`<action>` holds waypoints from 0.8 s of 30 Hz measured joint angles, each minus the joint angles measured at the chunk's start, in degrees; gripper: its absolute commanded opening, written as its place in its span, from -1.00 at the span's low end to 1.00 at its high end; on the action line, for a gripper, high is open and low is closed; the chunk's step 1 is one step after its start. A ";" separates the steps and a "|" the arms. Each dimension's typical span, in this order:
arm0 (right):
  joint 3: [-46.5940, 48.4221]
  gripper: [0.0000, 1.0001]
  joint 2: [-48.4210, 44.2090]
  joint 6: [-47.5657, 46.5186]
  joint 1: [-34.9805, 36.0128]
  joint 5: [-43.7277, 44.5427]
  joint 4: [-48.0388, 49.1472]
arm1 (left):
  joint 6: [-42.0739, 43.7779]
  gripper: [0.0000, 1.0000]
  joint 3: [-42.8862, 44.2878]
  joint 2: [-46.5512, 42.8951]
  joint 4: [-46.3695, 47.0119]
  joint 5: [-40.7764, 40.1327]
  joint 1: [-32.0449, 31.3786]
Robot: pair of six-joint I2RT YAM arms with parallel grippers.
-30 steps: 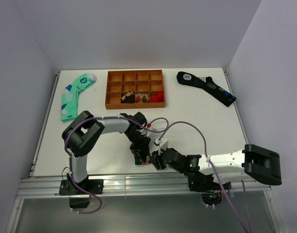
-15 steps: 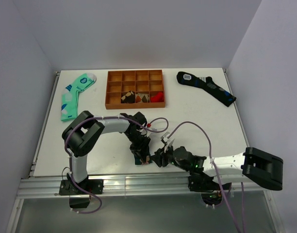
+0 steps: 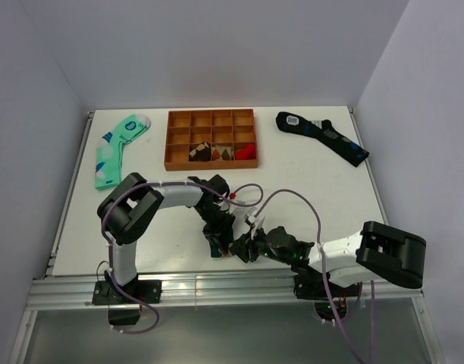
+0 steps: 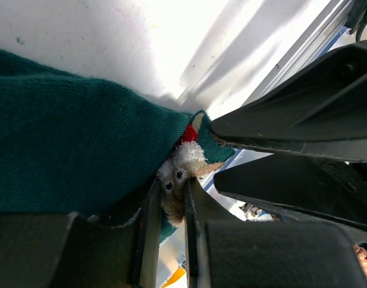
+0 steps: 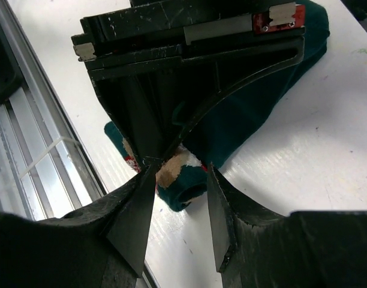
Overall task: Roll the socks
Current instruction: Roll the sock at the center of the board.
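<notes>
Socks: dark teal-green socks (image 4: pixel 69 150) lie near the front edge of the table, between the two grippers. In the top view they are mostly hidden under the arms.
Look: close ribbed knit, bunched into a thick fold. One rounded end points toward the front rail.
Figure: a small red, white and brown cartoon figure (image 4: pixel 183 159) sits at that rounded end. Its fuzzy brown part is caught at the left fingers.
Left gripper (image 4: pixel 170 192): fingers almost together, clamped on the fabric at the figure end.
Right gripper (image 5: pixel 179 168): fingers apart, one on each side of the socks' tip. One fingertip touches a finger of the left gripper.
Table (image 3: pixel 330 189): white, with faint specks and scuffs.
Rail (image 3: pixel 217 288): aluminium, runs along the near side.
Tray (image 3: pixel 211 139): orange, divided into compartments, at the far middle. Small dark and red items lie in its near row.
Mint-green sock (image 3: pixel 114 148): far left, its lower end right beside the left arm.
Black sock (image 3: pixel 323 136): blue patches and a white label, far right.
Room: plain pale walls on three sides.
</notes>
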 measured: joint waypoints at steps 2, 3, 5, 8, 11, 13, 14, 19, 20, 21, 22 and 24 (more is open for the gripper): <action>0.00 -0.05 1.03 -0.02 -0.02 -0.22 1.11 | 0.00 -0.92 0.00 0.04 -0.02 0.00 0.00; 0.00 -0.06 1.55 -0.04 -0.07 -0.37 1.77 | 0.00 -0.92 0.02 0.07 -0.02 0.02 0.00; 0.00 -0.07 2.99 -0.20 -0.20 -0.61 2.89 | 0.00 -0.92 0.04 0.11 -0.07 0.07 0.00; 0.02 -0.07 5.14 -0.24 -0.26 -0.81 4.04 | 0.00 -0.92 0.13 0.28 -0.13 0.35 0.07; 0.02 -0.08 6.56 -0.20 -0.26 -0.76 5.73 | 0.00 -0.92 0.13 0.37 -0.15 0.46 0.15; -0.02 -0.10 7.13 -0.17 -0.26 -0.72 6.75 | 0.00 -0.92 0.17 0.39 -0.20 0.46 0.15; -0.02 -0.13 7.30 -0.11 -0.26 -0.66 6.97 | 0.00 -0.92 0.17 0.42 -0.22 0.48 0.15; -0.04 -0.59 7.61 0.87 -0.24 -0.70 7.39 | 0.00 -0.91 0.22 0.42 -0.24 0.46 0.17; -0.04 -0.75 7.76 1.09 -0.24 -0.74 7.50 | 0.00 -0.90 0.22 0.42 -0.24 0.44 0.17; -0.02 -0.77 7.93 1.29 -0.24 -0.76 7.61 | 0.00 -0.88 0.22 0.42 -0.24 0.42 0.17; 0.00 -0.78 8.13 1.64 -0.26 -0.66 7.69 | -0.02 -0.88 0.22 0.42 -0.24 0.39 0.20; 0.20 -0.81 8.52 2.01 -0.26 -0.50 7.74 | -0.13 -0.84 0.20 0.42 -0.28 0.35 0.26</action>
